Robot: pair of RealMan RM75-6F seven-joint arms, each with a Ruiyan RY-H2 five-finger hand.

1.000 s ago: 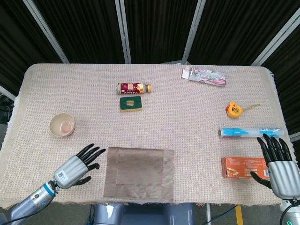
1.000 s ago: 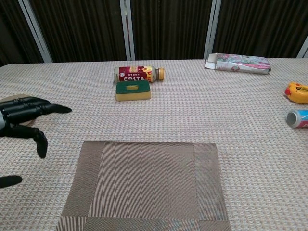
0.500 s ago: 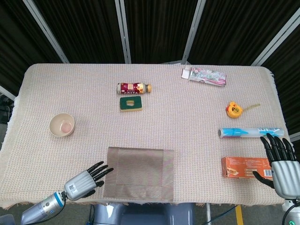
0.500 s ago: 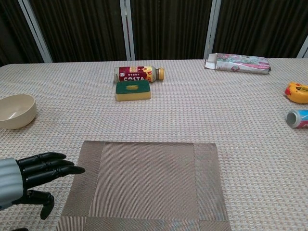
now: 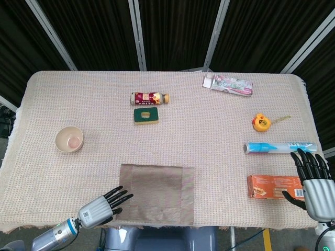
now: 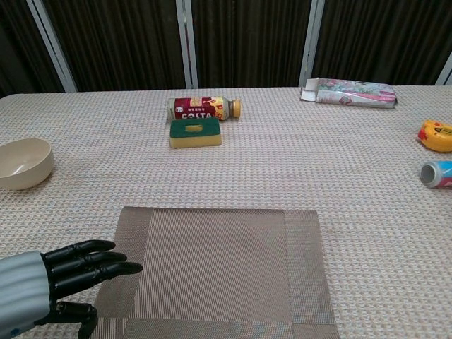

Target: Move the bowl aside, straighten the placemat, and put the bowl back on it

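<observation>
The left hand (image 6: 67, 274) hangs empty, fingers spread over the near-left corner of the placemat (image 6: 215, 268) — thin, limp weave, best dragged flat by its edge. The bowl (image 6: 23, 163) sits well beyond the hand, off the mat — light, rigid, likely slick; take its rim.

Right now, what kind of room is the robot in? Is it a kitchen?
Probably not a kitchen; more likely a test room. Black curtains hang behind a cloth-covered table, and mixed things lie about: a bowl, a sponge, a tape measure.
</observation>
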